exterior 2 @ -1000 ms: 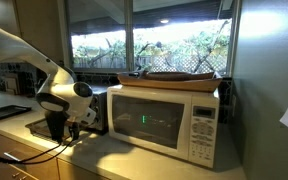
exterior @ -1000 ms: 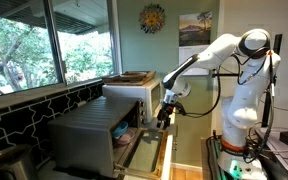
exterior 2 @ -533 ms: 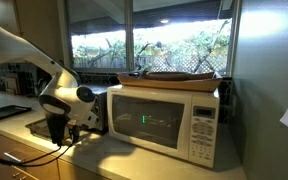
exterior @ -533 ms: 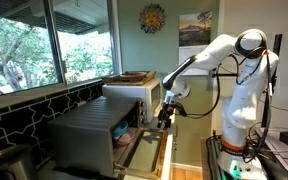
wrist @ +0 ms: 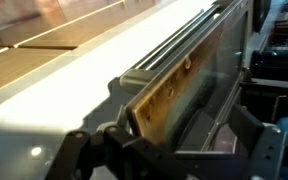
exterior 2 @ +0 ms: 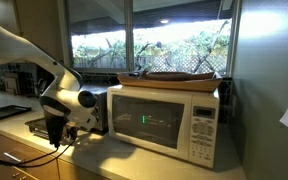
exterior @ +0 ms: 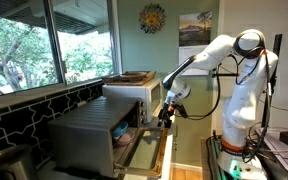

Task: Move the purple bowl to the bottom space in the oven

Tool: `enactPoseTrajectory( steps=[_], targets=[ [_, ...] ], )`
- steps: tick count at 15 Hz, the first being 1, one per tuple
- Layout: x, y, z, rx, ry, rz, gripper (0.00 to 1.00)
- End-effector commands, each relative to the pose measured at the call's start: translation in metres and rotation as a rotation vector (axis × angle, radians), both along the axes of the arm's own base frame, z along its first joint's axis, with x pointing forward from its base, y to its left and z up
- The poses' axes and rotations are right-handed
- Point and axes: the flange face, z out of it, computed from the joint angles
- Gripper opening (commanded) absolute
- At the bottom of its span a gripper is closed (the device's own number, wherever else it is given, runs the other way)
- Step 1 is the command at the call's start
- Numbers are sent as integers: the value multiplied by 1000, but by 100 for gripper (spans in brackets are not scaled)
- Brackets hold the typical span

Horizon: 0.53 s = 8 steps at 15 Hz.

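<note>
The grey metal oven (exterior: pixel 84 135) stands on the counter with its glass door (exterior: pixel 150 150) folded down and open. A small pinkish shape inside the opening (exterior: pixel 125 133) looks like the purple bowl, but it is too small to be sure. My gripper (exterior: pixel 165 114) hangs just above the door's outer edge and also shows in an exterior view (exterior 2: pixel 56 134). In the wrist view the fingers (wrist: pixel 174 160) are spread wide on either side of the door's edge (wrist: pixel 169 95). They hold nothing. A faint lilac patch (wrist: pixel 222 145) shows through the glass.
A white microwave (exterior 2: pixel 164 120) stands beside the oven and also shows in an exterior view (exterior: pixel 134 95). A flat wooden tray (exterior 2: pixel 179 75) lies on top of it. Windows run along the counter's back. The robot base (exterior: pixel 244 164) stands at the counter's end.
The gripper has shifted very slightly over the open door. The oven and door have not moved.
</note>
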Motion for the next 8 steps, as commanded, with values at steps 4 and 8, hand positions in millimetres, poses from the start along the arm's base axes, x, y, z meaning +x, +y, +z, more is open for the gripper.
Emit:
enactPoseTrajectory(
  steps=[4, 8],
  targets=[
    [-7, 3, 19, 321, -91, 6, 100],
    [-11, -1, 33, 420, -188, -17, 100]
  ],
)
